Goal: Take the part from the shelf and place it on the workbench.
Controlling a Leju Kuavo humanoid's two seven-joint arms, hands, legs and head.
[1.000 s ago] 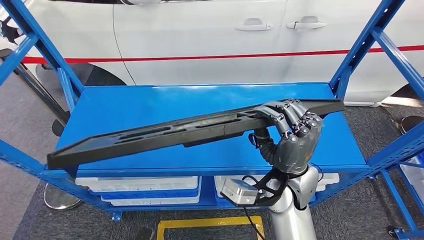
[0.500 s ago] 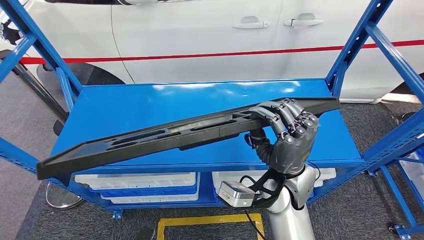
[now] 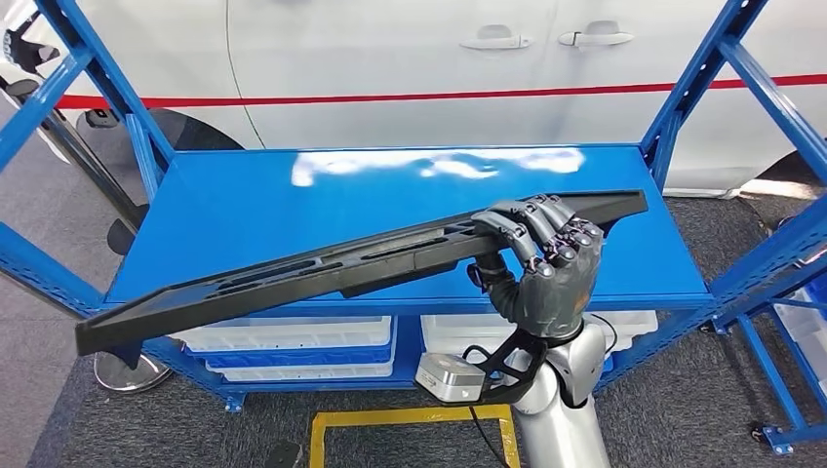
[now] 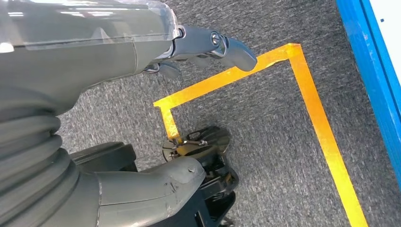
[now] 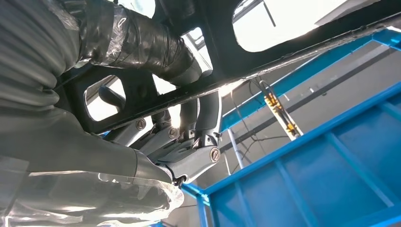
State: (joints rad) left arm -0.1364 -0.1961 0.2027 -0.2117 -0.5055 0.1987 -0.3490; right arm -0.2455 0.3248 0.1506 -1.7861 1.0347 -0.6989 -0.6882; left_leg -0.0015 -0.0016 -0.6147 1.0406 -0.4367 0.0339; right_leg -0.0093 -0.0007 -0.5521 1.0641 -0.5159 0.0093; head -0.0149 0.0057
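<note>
A long black slotted part [image 3: 322, 268] hangs tilted above the blue shelf top [image 3: 293, 200]. Its left end [image 3: 93, 336] sits lower and reaches out past the shelf's front edge. My right hand [image 3: 541, 253] grips the part near its right end, fingers wrapped over the top edge. In the right wrist view the part [image 5: 302, 42] crosses overhead with my right hand [image 5: 179, 151] closed around it from beneath. My left hand [image 4: 208, 45] hangs over the grey carpet, fingers loosely extended and holding nothing.
Blue shelf uprights [image 3: 688, 93] and diagonal braces [image 3: 54, 83] frame both sides. A white car [image 3: 439, 68] stands behind the shelf. White and blue bins [image 3: 293, 351] sit on the lower level. Yellow floor tape [image 3: 410, 419] marks the carpet, and a round stand base [image 3: 127, 370] lies at the left.
The whole view has shifted slightly. My right hand has drawn the part a little left and toward me, and its left end now hangs lower past the shelf's front edge.
</note>
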